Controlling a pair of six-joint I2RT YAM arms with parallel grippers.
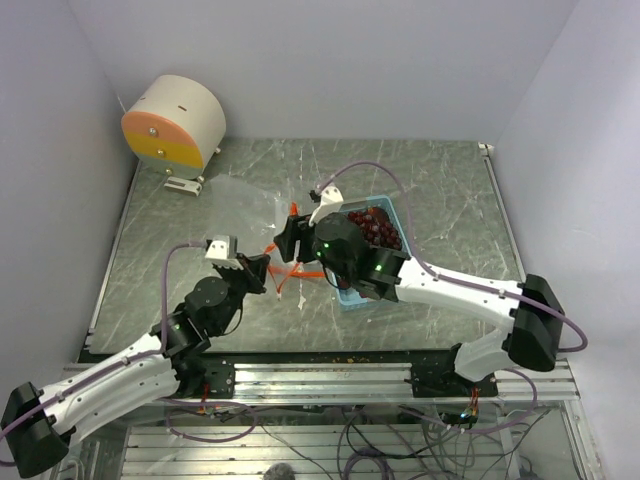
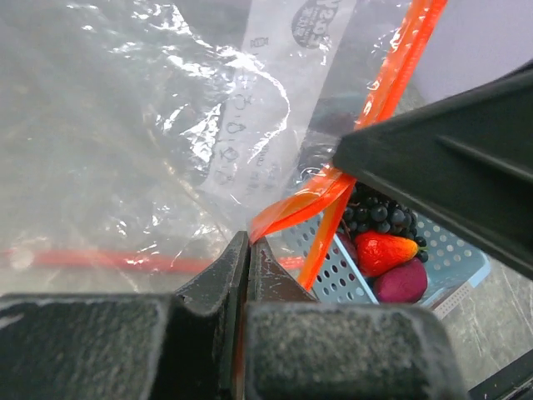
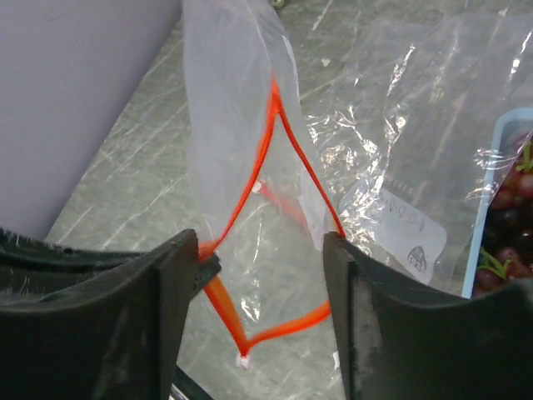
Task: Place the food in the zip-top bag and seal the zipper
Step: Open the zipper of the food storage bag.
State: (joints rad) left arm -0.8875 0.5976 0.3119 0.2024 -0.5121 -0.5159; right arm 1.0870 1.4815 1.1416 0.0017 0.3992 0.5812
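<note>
Surrounding veined grey tabletop [image 1: 440, 190], bag [image 1: 245, 200]: pale walls [image 1: 330, 60].

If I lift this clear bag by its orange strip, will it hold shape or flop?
Probably floppy: the bag is thin, crinkled film that folds and drapes. Likely very light, so a push may just slide or bunch it. The orange strip looks stiffer, yet it kinks where the left claw pinches it, so the mouth may sag.

light blue perforated tray [image 1: 349, 296] on grey marbled table [image 1: 450, 200], white drum with orange-yellow face [image 1: 175, 125] at back left
</note>
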